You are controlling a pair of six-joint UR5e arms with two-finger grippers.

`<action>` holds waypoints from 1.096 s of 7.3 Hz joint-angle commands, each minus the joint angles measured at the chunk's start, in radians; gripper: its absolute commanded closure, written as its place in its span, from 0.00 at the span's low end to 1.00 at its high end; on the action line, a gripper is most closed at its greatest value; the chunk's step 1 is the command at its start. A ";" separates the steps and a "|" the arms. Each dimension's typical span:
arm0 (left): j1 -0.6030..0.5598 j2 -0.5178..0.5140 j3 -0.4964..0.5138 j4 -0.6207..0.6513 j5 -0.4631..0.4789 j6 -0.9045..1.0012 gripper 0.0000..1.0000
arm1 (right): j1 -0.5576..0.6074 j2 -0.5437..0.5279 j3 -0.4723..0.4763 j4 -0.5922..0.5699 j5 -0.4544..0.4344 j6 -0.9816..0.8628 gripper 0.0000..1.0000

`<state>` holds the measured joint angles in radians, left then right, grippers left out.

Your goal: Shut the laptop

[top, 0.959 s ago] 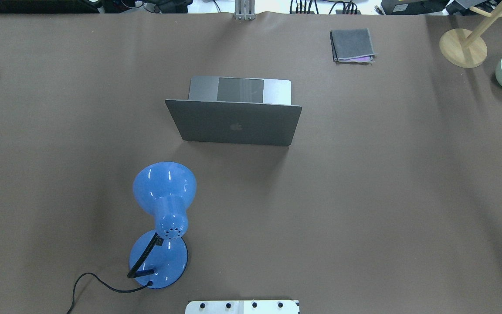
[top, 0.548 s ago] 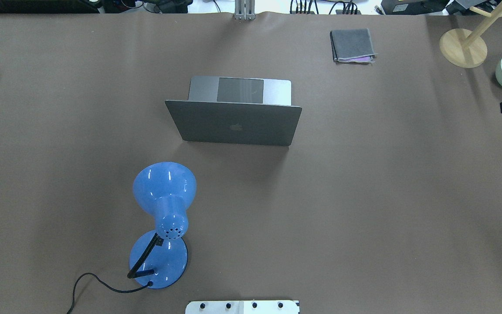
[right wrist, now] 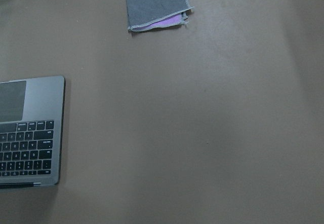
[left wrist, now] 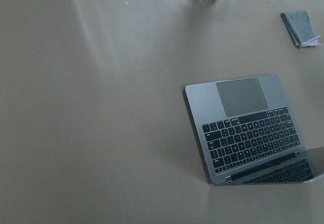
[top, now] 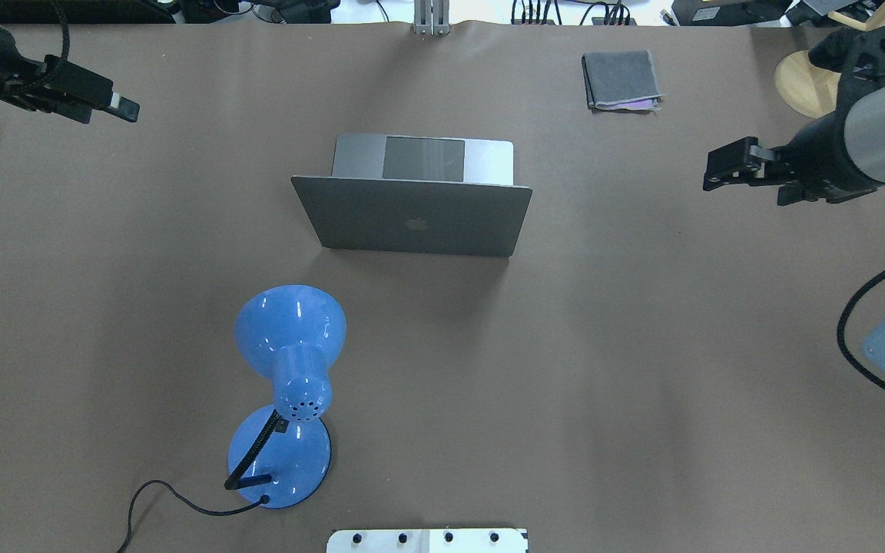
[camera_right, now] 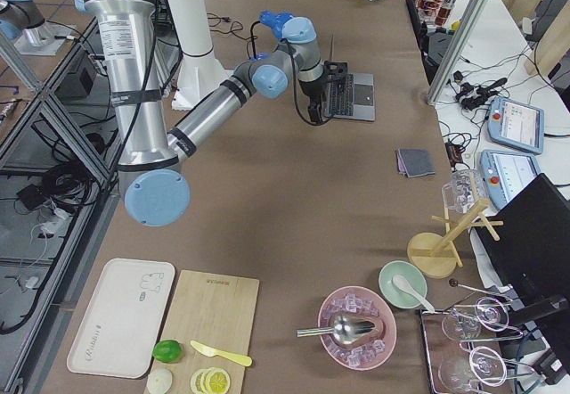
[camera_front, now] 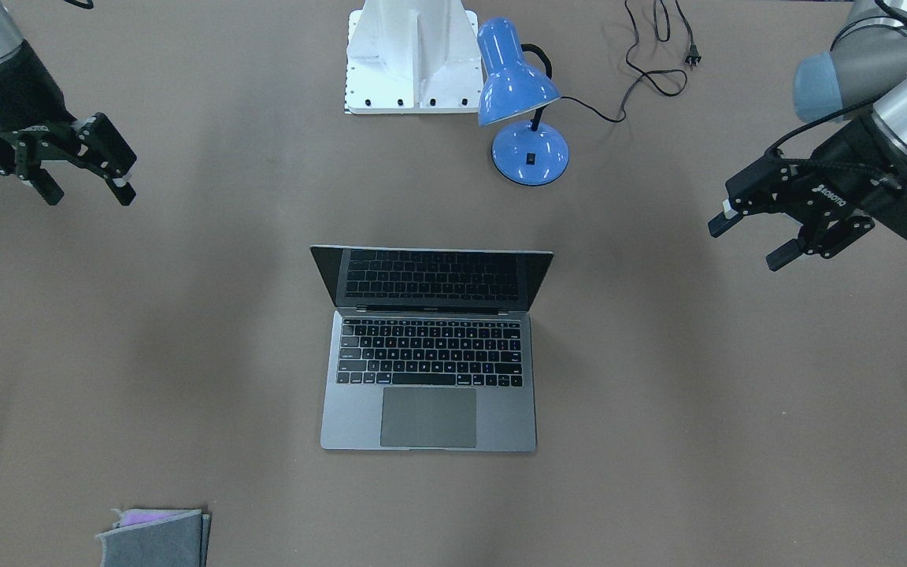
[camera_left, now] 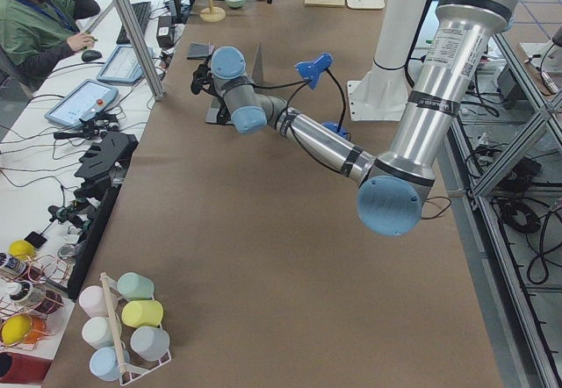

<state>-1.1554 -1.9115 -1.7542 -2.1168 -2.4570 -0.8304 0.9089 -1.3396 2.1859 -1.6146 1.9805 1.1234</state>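
Left claw [camera_front: 745,243], right claw [camera_front: 89,194]: apparently inward.

Laptop [camera_front: 430,350]: we see matt silver-grey metal, black plastic keys.
Lamp [camera_front: 516,75]: we see glossy blue paint, smooth.
Table [camera_front: 697,409]: matt brown sheet, paper-like.
Pouch [top: 621,77]: soft grey felt.

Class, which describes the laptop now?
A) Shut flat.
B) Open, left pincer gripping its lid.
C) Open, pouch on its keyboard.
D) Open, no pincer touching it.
D: the laptop stands open with its lid raised, and the left pincer and right pincer both hang off to the sides, clear of it.
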 commanded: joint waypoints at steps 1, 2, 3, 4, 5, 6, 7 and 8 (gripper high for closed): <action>0.063 -0.066 -0.019 0.115 0.091 -0.030 0.01 | -0.100 0.140 -0.002 -0.166 -0.092 0.083 0.02; 0.100 -0.090 -0.019 0.115 0.116 -0.088 0.01 | -0.131 0.157 -0.003 -0.168 -0.112 0.122 0.02; 0.138 -0.107 -0.022 0.115 0.162 -0.132 0.01 | -0.148 0.174 -0.009 -0.177 -0.124 0.147 0.02; 0.172 -0.135 -0.039 0.185 0.214 -0.137 0.01 | -0.157 0.207 -0.017 -0.211 -0.126 0.151 0.02; 0.219 -0.177 -0.100 0.343 0.286 -0.138 0.01 | -0.177 0.259 -0.029 -0.255 -0.144 0.194 0.03; 0.276 -0.196 -0.166 0.466 0.355 -0.138 0.01 | -0.203 0.284 -0.035 -0.274 -0.169 0.222 0.03; 0.322 -0.216 -0.197 0.547 0.412 -0.138 0.01 | -0.215 0.299 -0.046 -0.277 -0.172 0.255 0.04; 0.354 -0.231 -0.197 0.573 0.449 -0.159 0.01 | -0.225 0.328 -0.070 -0.283 -0.173 0.288 0.06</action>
<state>-0.8482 -2.1210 -1.9315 -1.6087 -2.0651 -0.9731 0.6990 -1.0428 2.1385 -1.8877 1.8127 1.3714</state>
